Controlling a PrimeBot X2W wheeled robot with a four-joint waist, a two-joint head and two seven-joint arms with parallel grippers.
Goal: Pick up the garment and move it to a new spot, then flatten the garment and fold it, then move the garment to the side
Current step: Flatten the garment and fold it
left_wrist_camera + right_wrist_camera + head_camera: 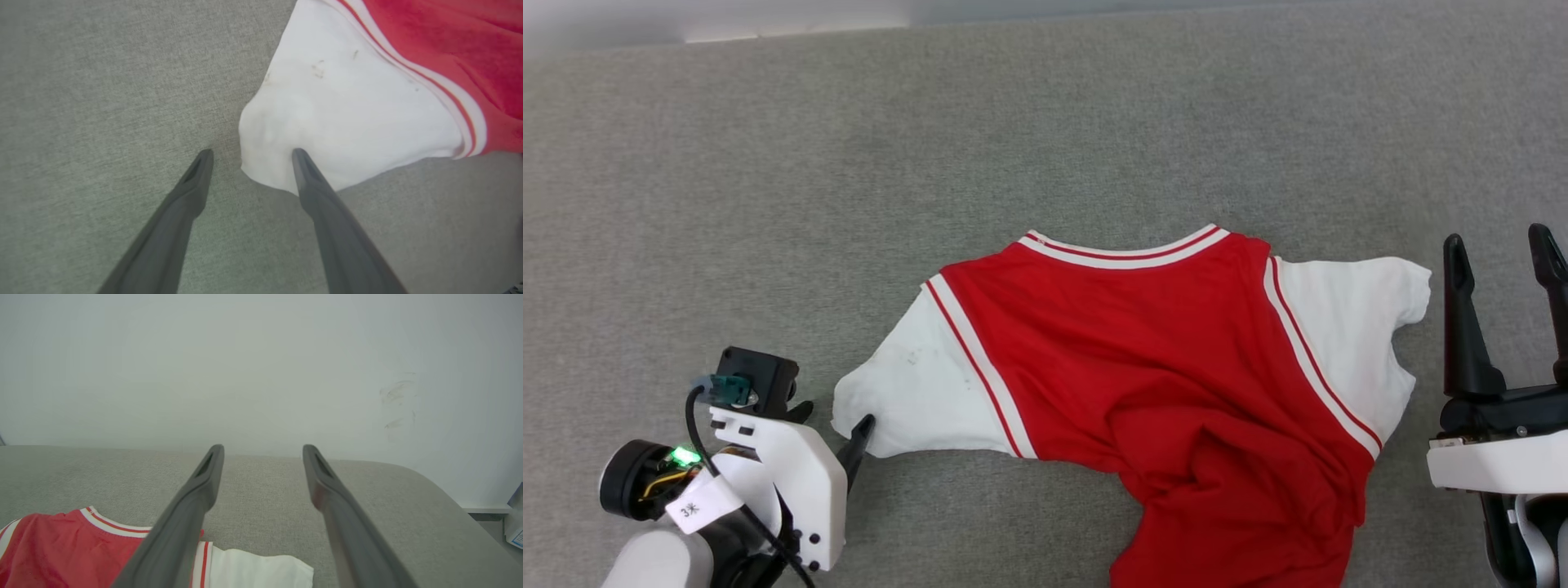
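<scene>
Red garment [1160, 367] on grey fabric [849, 163]; left fingers [314, 192] parted astride its sleeve edge [253, 163], right fingers [1466, 327] parted alongside.

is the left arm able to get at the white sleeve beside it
Likely yes: the left gripper is open at the white sleeve of the garment, one finger touching it, nothing in between.

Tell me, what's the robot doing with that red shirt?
It is working on a red and white garment lying on a grey surface, its lower part bunched up. The left end effector is open at the tip of one white sleeve, one finger on the cloth. The right end effector is open too, beside the other sleeve, holding nothing.
</scene>
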